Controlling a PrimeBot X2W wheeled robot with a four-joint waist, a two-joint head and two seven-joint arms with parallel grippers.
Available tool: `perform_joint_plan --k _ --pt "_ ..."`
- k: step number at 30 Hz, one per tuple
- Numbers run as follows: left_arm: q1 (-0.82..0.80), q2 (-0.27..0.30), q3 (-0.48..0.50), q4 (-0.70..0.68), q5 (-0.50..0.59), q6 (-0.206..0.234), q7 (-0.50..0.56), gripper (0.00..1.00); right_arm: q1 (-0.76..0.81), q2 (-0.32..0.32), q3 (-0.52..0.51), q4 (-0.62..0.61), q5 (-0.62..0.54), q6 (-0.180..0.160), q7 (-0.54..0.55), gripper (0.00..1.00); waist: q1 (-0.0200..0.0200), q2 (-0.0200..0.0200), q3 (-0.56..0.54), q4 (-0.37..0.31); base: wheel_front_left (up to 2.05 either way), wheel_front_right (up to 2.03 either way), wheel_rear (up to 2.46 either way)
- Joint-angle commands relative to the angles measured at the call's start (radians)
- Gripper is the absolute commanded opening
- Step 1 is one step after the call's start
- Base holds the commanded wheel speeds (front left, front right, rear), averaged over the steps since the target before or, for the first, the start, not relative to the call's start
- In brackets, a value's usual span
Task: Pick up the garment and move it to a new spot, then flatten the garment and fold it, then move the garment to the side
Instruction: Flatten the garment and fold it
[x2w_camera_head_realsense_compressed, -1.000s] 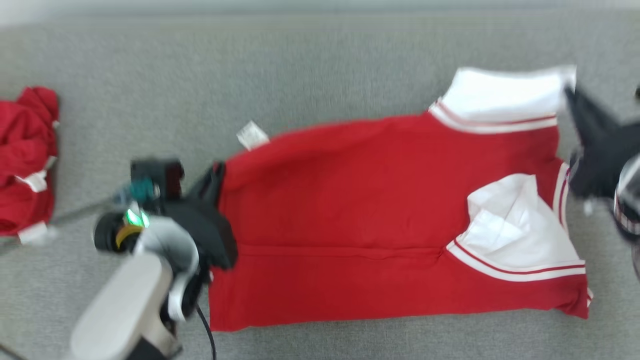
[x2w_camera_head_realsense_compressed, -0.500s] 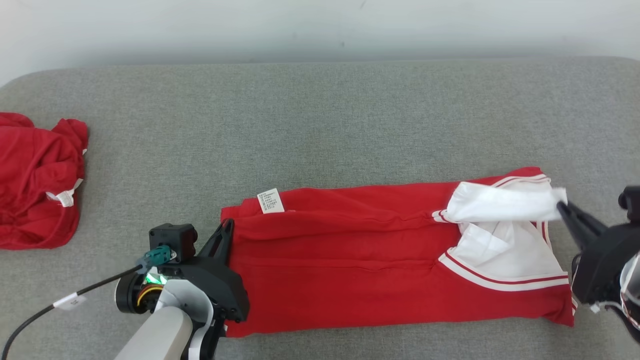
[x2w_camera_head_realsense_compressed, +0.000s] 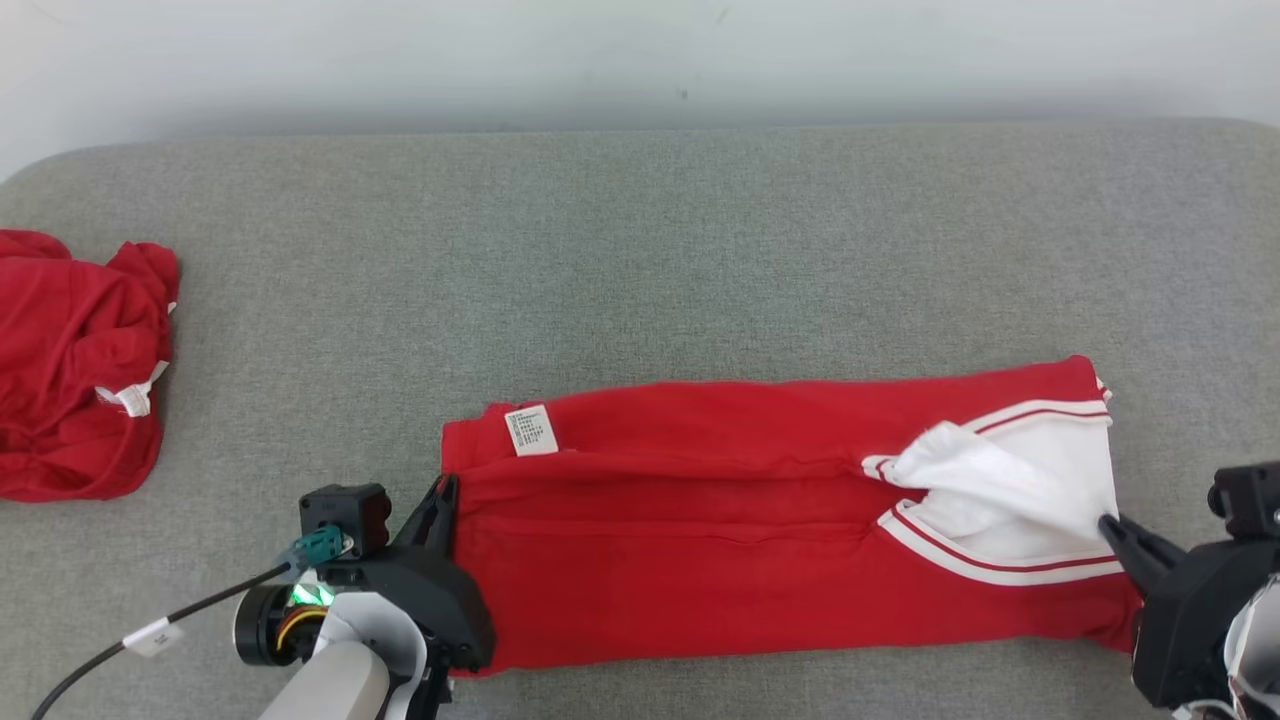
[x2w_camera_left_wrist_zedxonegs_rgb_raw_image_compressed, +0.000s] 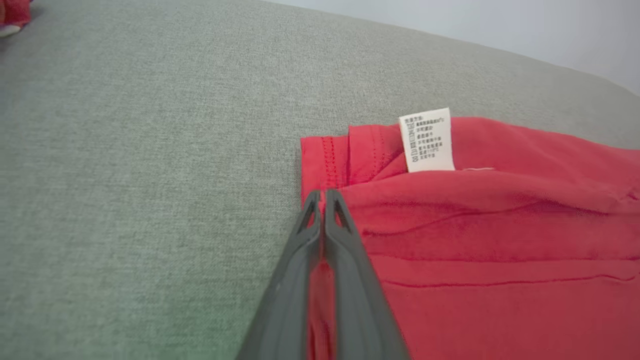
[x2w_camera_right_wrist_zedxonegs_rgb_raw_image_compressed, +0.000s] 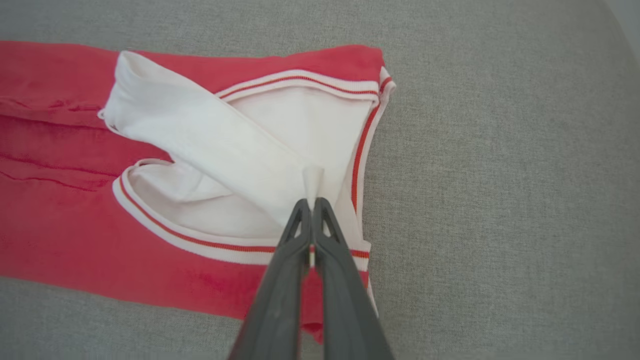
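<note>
At front edge of grey fabric cushion (x2w_camera_head_realsense_compressed: 640, 250), red-and-white knit garment (x2w_camera_head_realsense_compressed: 700, 530) lay folded; left gripper (x2w_camera_left_wrist_zedxonegs_rgb_raw_image_compressed: 322, 192) and right gripper (x2w_camera_right_wrist_zedxonegs_rgb_raw_image_compressed: 311, 200) clamped its ends.

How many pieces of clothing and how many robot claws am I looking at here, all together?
Red garments: 2 (long red garment in the middle, crumpled red garment at the far left)
Grippers: 2 (left gripper, right gripper, each pinching one end of the long red garment)
Total: 4
</note>
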Motion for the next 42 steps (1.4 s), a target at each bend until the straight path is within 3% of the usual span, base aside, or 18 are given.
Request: perform_joint_plan --k 1,2,4,5,7,8,9,18,21,24,29,36,42 --pt "0.012 -0.003 0.002 0.012 -0.005 0.001 -0.01 0.11 0.022 0.013 -0.007 -0.009 -0.009 -0.002 0.011 0.0 0.0001 0.0 -0.004 0.002 0.0 0.0 0.0" --pt "0.014 -0.004 0.002 0.018 -0.006 0.0 -0.011 0.16 0.029 0.019 -0.007 -0.014 -0.011 -0.002 0.018 0.0 0.0001 0.0 -0.005 0.003 0.0 0.0 0.0" --pt "0.018 -0.008 0.001 0.029 -0.01 -0.003 -0.017 0.42 0.046 0.026 -0.006 -0.022 -0.016 -0.002 0.026 0.0 0.0001 0.0 -0.008 0.005 0.0 0.0 0.0" --pt "0.02 -0.01 0.0 0.034 -0.011 -0.002 -0.018 0.94 0.048 0.028 -0.008 -0.021 -0.016 -0.002 0.027 0.0 0.0001 0.0 -0.01 0.005 0.0 0.0 0.0" --pt "0.023 -0.014 0.002 0.041 -0.012 0.0 -0.035 1.0 0.064 0.031 0.0 -0.013 -0.018 -0.002 0.04 0.0 0.0001 0.0 -0.014 0.008 0.0 0.0 0.0" --pt "0.027 -0.017 0.005 0.044 -0.012 0.001 -0.048 1.0 0.069 0.033 0.003 -0.01 -0.019 -0.002 0.043 0.41 0.0001 0.0 -0.017 0.008 0.0 0.0 0.0" --pt "0.033 -0.021 0.01 0.046 -0.013 0.002 -0.066 1.0 0.07 0.034 0.004 -0.01 -0.02 -0.002 0.043 1.0 0.0001 0.0 -0.02 0.009 0.0 0.0 0.0" --pt "0.116 -0.04 0.069 -0.024 0.015 -0.034 -0.193 1.0 0.092 0.05 -0.021 -0.006 -0.023 -0.002 0.01 1.0 0.0001 0.0 -0.054 0.018 0.0 0.0 0.0" --pt "0.177 -0.062 0.171 -0.155 0.094 -0.033 -0.195 1.0 0.103 0.069 -0.052 -0.005 -0.025 -0.002 -0.005 1.0 0.0001 0.0 -0.069 0.029 0.0 0.0 0.0" --pt "0.289 -0.112 0.308 -0.317 0.222 -0.06 -0.194 1.0 0.099 0.086 -0.095 0.005 -0.023 -0.002 -0.013 1.0 0.0001 0.0 -0.082 0.04 0.0 0.0 0.0" --pt "0.395 -0.161 0.425 -0.41 0.342 -0.12 -0.195 1.0 0.073 0.136 -0.165 0.041 -0.005 -0.002 -0.01 1.0 0.0001 0.0 -0.098 0.049 0.0 0.0 0.0" --pt "0.477 -0.186 0.51 -0.451 0.451 -0.172 -0.195 1.0 -0.041 0.164 -0.161 0.129 -0.005 -0.002 0.023 1.0 0.0001 0.0 -0.101 0.035 0.0 0.0 0.0" --pt "0.513 -0.19 0.52 -0.449 0.494 -0.199 -0.195 1.0 -0.131 0.151 -0.159 0.255 -0.014 -0.002 0.036 1.0 0.0001 0.0 -0.102 0.039 0.0 0.0 0.0"
